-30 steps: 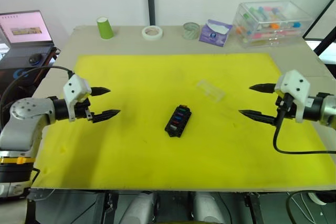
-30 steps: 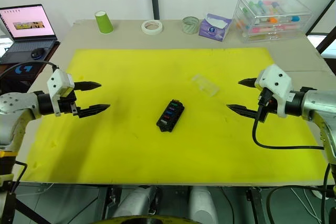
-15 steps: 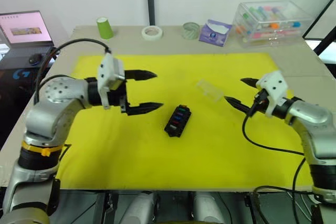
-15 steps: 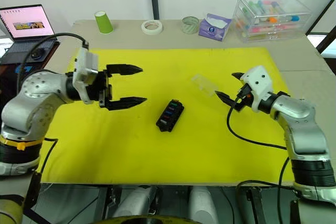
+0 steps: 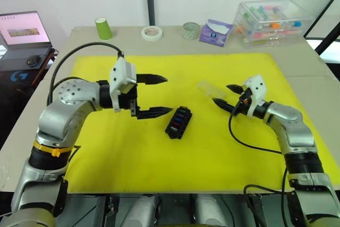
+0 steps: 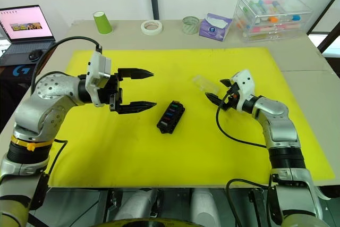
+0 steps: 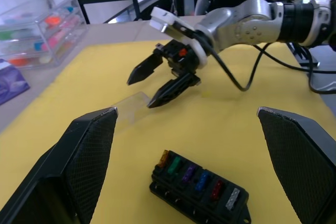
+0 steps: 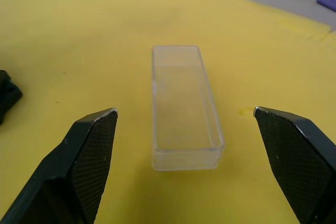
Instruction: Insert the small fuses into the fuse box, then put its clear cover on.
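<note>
between the spread right gripper fingers, the clear cover; left gripper likewise agape

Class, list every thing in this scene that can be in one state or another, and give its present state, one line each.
Fuse box: uncovered, slots filled with fuses.
Small fuses: seated in the box, one row visible.
Clear cover: off the box, lying alone on the yellow mat.
Left end effector: open, empty.
Right end effector: open, empty, at the cover.
Laptop: lid up, screen lit.
</note>
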